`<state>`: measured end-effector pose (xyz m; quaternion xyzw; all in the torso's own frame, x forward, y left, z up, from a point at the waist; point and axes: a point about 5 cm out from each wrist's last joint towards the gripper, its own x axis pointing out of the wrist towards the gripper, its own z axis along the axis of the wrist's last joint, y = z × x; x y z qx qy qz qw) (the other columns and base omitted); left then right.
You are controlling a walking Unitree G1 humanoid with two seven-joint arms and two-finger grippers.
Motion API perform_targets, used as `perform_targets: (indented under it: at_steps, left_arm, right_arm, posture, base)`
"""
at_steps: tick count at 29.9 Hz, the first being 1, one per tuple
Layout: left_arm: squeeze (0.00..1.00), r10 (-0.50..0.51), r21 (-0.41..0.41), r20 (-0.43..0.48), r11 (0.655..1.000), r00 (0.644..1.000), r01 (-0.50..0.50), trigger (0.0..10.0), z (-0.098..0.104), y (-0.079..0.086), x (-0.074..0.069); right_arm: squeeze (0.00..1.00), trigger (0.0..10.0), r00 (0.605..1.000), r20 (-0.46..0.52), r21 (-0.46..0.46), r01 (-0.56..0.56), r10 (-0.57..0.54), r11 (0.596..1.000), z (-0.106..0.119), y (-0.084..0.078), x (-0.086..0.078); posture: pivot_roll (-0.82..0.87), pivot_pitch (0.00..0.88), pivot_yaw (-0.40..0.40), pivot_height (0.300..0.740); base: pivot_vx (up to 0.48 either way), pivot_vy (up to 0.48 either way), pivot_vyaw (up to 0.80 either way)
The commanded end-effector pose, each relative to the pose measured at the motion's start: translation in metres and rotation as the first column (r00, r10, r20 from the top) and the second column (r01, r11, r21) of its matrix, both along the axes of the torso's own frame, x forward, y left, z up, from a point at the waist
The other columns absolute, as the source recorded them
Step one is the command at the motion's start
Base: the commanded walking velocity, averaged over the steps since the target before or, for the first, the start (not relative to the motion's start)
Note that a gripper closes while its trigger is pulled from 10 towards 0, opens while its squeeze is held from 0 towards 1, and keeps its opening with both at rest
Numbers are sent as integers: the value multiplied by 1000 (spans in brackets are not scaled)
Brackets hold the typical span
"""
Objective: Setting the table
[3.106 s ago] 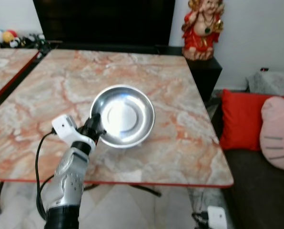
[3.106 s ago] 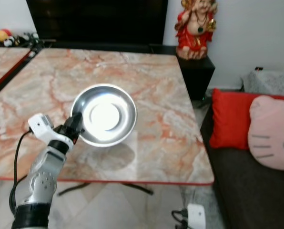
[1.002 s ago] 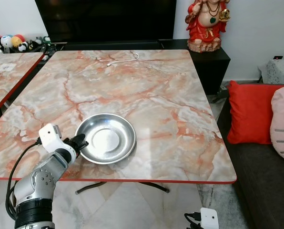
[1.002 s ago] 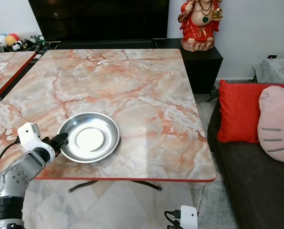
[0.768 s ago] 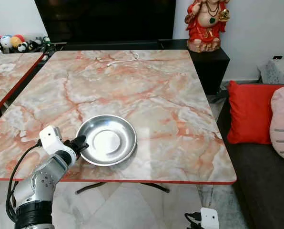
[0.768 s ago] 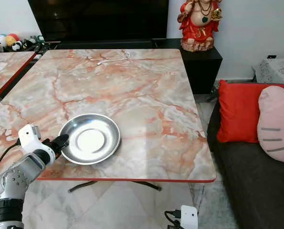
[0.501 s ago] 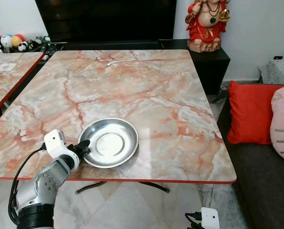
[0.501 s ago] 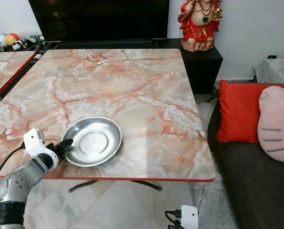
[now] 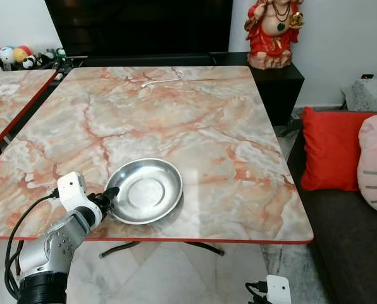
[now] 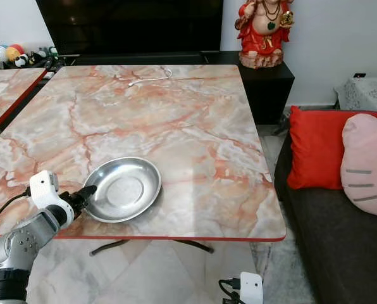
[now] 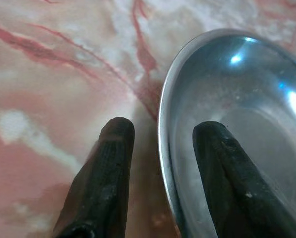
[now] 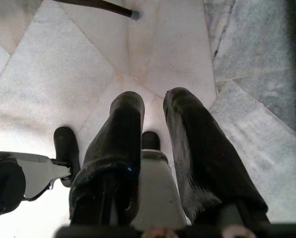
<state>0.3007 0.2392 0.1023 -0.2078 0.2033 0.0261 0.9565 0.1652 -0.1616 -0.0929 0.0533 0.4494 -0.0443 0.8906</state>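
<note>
A shallow round steel plate (image 9: pixel 144 190) lies flat on the pink-and-grey veined marble table (image 9: pixel 195 120), near the front edge and toward the robot's left. Its bowl holds nothing but reflections of the room. The left gripper (image 9: pixel 111 194) sits at the plate's near-left rim. In the left wrist view its two black fingers (image 11: pixel 104 173) stand apart, one inside the dish over the polished metal and one outside above the marble, with the raised rim running between them. Whether either pad actually touches the metal is hard to judge from this angle, though a gap shows on both sides of the rim. The silver left arm (image 9: pixel 52 247) reaches up from below the table edge, a black cable looping beside it.

The right gripper (image 12: pixel 155 116) hangs idle over pale tiled floor (image 12: pixel 53 74), its fingers slightly parted and gripping nothing.

At the far end of the table lies a thin white cable (image 9: pixel 162 78). Behind the table a red-and-gold statuette (image 9: pixel 272 31) stands on a dark cabinet. To the robot's right a dark sofa (image 9: pixel 356 240) carries a red cushion (image 9: pixel 327 149) and a pink cushion (image 9: pixel 373 164) set beside each other. A second marble table (image 9: pixel 8 95) stands on the left.
</note>
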Motion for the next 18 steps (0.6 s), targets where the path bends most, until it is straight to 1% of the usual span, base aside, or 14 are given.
perform_targets:
  at_steps: [1, 4, 7, 8, 9, 10, 11, 12, 13, 14, 16, 18]
  left_arm:
    - [1000, -10, 52, 33, 999, 999, 9, 10000, 8, 4, 0]
    - [1000, 8, 93, 54, 996, 998, -13, 10000, 13, 10, 1]
    - [1000, -8, 162, 75, 987, 997, -4, 10000, 18, 13, 2]
    - [1000, -8, 162, 75, 987, 997, -4, 10000, 18, 13, 2]
    - [1000, -16, 176, 94, 984, 995, 0, 10000, 20, 13, 2]
    - [118, -22, 184, 118, 983, 993, 0, 10000, 23, 13, 2]
    - [118, -22, 184, 118, 983, 993, 0, 10000, 23, 13, 2]
    - [0, -20, 176, 193, 984, 981, -14, 10000, 33, 13, 3]
    - [0, -20, 176, 223, 984, 975, -20, 10000, 36, 13, 3]
    - [0, -30, 192, 262, 981, 965, -22, 10000, 42, 12, 3]
    - [0, -80, 259, 327, 966, 942, -8, 10000, 51, 7, 3]
    - [0, -165, 385, 380, 923, 910, 7, 10000, 61, -2, 3]
  right_arm:
    - [0, 10000, 1000, -11, 1, -10, 10, 1000, -1, 1, -1]
    - [0, 10000, 1000, -10, 1, -12, 12, 1000, -1, 1, -1]
    - [0, 10000, 1000, -10, 1, -13, 13, 1000, -1, 1, -1]
    - [0, 10000, 1000, -10, 1, -13, 13, 1000, -1, 1, -1]
    - [0, 10000, 1000, -10, 0, -14, 14, 1000, -1, 1, -1]
    - [0, 10000, 1000, -10, 0, -15, 15, 1000, -1, 1, -1]
    - [0, 10000, 1000, -10, 0, -15, 15, 1000, -1, 1, -1]
    - [0, 10000, 1000, -11, -1, -15, 15, 1000, -1, 0, -1]
    - [0, 10000, 1000, -11, -1, -15, 15, 1000, -1, 0, -1]
    - [0, 10000, 1000, -11, -2, -16, 15, 1000, -1, 0, -1]
    - [0, 10000, 1000, -11, -2, -16, 16, 1000, -1, 0, -1]
    - [0, 10000, 1000, -10, -3, -15, 15, 1000, 0, 0, 0]
  posture:
    - [113, 0, 14, 740]
    - [114, 0, 14, 740]
    - [114, 0, 14, 740]
    - [114, 0, 14, 740]
    - [114, 0, 11, 740]
    - [115, 0, 10, 740]
    - [115, 0, 10, 740]
    - [113, 0, 6, 740]
    - [113, 0, 6, 740]
    - [113, 0, 6, 740]
    - [113, 0, 4, 740]
    - [113, 0, 3, 740]
  base:
    - [0, 0, 0]
    - [0, 0, 0]
    - [0, 0, 0]
    - [0, 0, 0]
    - [0, 0, 0]
    - [0, 0, 0]
    - [0, 0, 0]
    - [0, 0, 0]
    - [0, 0, 0]
    - [0, 0, 0]
    - [0, 0, 0]
    - [0, 0, 0]
